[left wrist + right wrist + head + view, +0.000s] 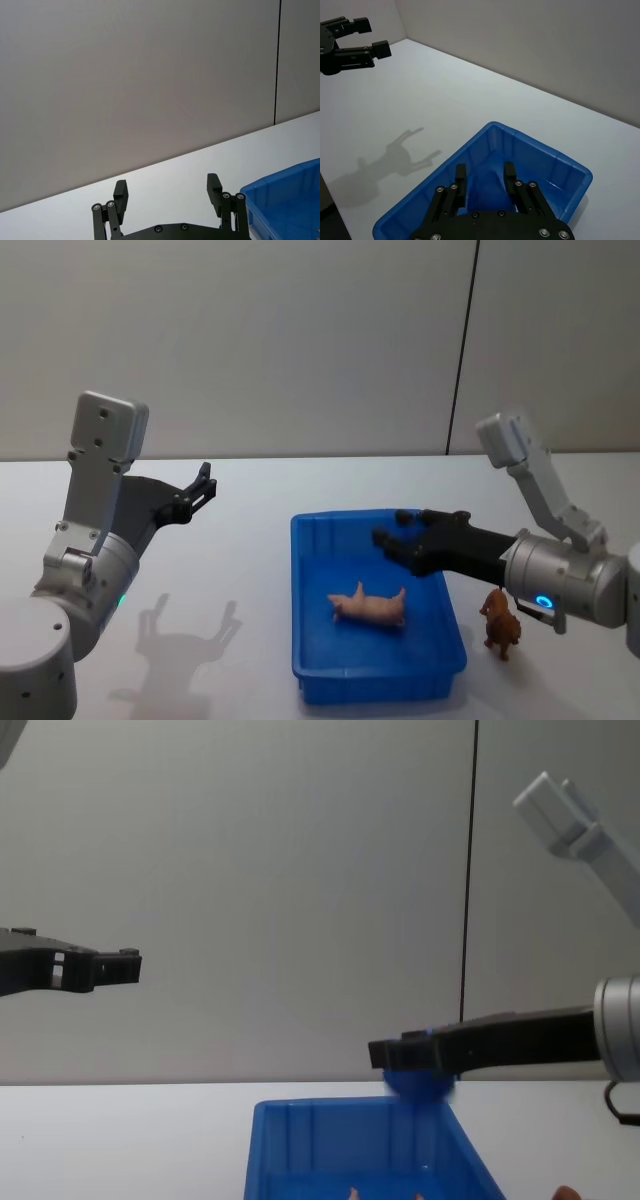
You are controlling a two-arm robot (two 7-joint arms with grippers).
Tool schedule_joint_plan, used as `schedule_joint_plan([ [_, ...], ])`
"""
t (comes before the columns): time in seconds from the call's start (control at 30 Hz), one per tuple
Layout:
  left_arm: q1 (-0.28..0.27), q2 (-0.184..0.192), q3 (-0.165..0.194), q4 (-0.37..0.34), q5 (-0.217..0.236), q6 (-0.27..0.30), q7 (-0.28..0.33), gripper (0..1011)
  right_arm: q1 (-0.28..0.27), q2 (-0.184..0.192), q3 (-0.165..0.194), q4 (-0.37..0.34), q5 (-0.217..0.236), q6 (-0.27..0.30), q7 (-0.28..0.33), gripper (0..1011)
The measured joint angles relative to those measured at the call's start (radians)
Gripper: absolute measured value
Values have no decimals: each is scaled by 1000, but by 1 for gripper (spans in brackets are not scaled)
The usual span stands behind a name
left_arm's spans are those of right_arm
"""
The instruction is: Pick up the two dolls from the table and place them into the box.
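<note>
1. Right gripper (pixel 392 528): fingers spread, a blue object between them. It hangs over the far half of the box (pixel 297 590), above the rim.

2. Left gripper (pixel 205 480): fingers spread, empty, raised over the table (pixel 250 540) well to the left of the box. I treat it as idle.

3. Task state: the pink doll (pixel 368 607) lies on its side on the box floor. The brown doll (pixel 500 623) stands on the table just beside the box's right wall, close under the right forearm. I judge this one is next.

4. Procedure: I lift the right gripper clear of the rim before moving sideways. I then come down on the brown doll from above and close across its trunk, not a leg. The forearm is near enough to knock it over, so I move slowly.

5. Materials:
- The pink doll looks soft, with stubby limbs, and should give under the fingers.
- Whether the brown doll is soft or hard, I cannot tell.
- The box is smooth blue plastic with ribbed inner walls and a thick rim.
- The table is matte white
</note>
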Motion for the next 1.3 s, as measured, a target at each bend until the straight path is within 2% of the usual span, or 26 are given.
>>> schedule_joint_plan([
  [0.03,0,0,0,0,0,0,0,1001,0,0,0,0,0,0,0,437],
  [0.33,0,0,0,0,0,0,0,1001,-3,4,-4,1,-8,20,11,752],
  [0.67,0,0,0,0,0,0,0,1001,-7,8,-5,0,-9,25,12,1001],
  [0.93,0,0,0,0,0,0,0,1001,-37,29,11,-44,30,25,-37,1001],
  [1.2,0,0,0,0,0,0,0,1001,-103,66,42,-130,110,26,-122,1001],
  [1.27,0,0,0,0,0,0,0,1001,-136,81,54,-168,149,23,-156,1001],
  [1.3,0,0,0,0,0,0,0,1001,-136,81,54,-168,149,23,-156,1001],
])
